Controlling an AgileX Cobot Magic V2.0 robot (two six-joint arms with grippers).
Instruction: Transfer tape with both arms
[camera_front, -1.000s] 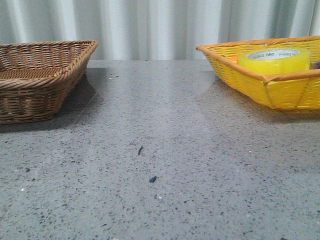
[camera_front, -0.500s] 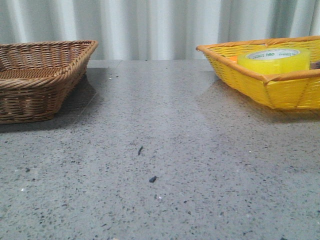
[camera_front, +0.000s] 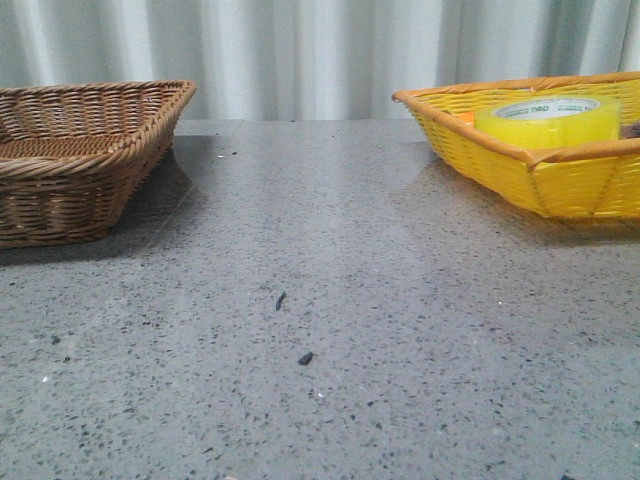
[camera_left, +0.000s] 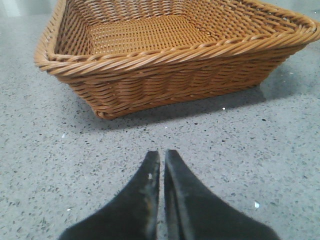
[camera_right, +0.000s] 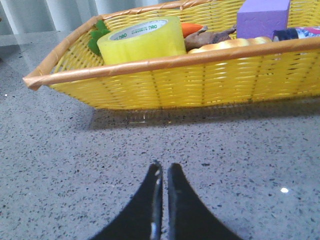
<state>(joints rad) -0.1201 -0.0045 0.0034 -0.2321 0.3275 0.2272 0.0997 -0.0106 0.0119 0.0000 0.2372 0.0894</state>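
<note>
The yellow tape (camera_front: 548, 121) lies flat in the yellow basket (camera_front: 500, 165) at the back right of the table, its white core facing up. In the right wrist view the tape (camera_right: 142, 40) sits behind the basket's near rim (camera_right: 165, 62). My right gripper (camera_right: 163, 167) hovers over the bare table well short of that basket, shut with nothing between its fingers. My left gripper (camera_left: 161, 154) is shut and empty too, over the table in front of the brown wicker basket (camera_left: 170, 55). Neither arm shows in the front view.
The brown wicker basket (camera_front: 75, 160) stands at the back left with nothing showing inside. Beside the tape the yellow basket holds an orange carrot-shaped item (camera_right: 191, 28), a purple block (camera_right: 262, 17), a bread-like item (camera_right: 227, 45) and other small things. Two dark specks (camera_front: 305, 357) lie mid-table.
</note>
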